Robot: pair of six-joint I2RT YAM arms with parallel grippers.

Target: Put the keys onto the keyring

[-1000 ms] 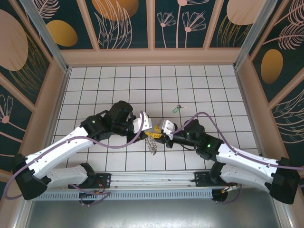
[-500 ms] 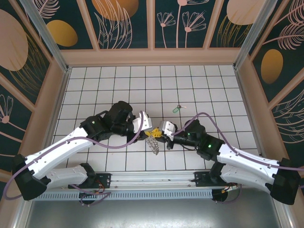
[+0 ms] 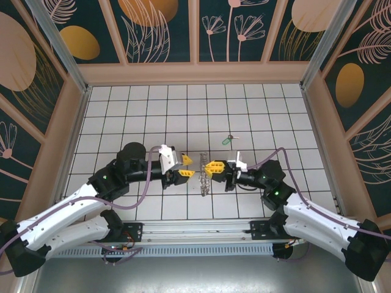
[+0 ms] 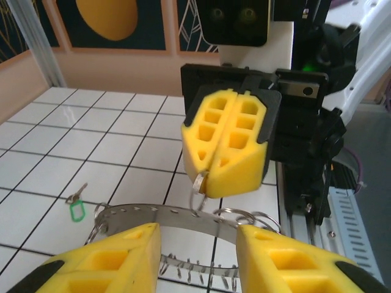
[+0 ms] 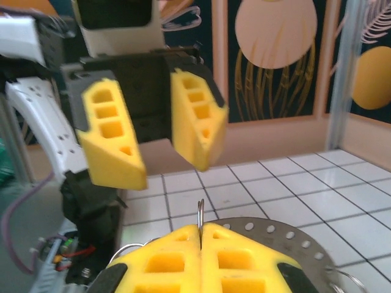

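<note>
Starting on the left: the left gripper hangs high over the white tiled table with its jaws apart and nothing between them. Its pads are chunky yellow wedges, matte, with squarish hollow cells cut through them, so they look a bit like little waffle blocks. They sit on a black boxy body with a white housing above it.

Just to the right of that, between the two grippers, is the keyring. It's up on edge, so from above you only get a thin jagged sliver. The left wrist view shows it much better: a flat, dull grey metal band curving round, punched with a row of small holes, and fringed along the outer rim with lots of little wire rings.

Next comes the right gripper, with the same yellow waffle wedges. Here they're pressed flat together with only a hairline seam between them. A thin silvery wire loop on the keyring's rim is pinched in that seam, so this gripper is clamped on the keyring by that loop, and the ring hangs off its tips facing the left gripper.

Further back and a touch to the right, the key lies flat on the tiles. It's tiny, with a rounded light-green head and a skinny silvery metal part. It's well apart from the keyring and nothing is touching it.
</note>
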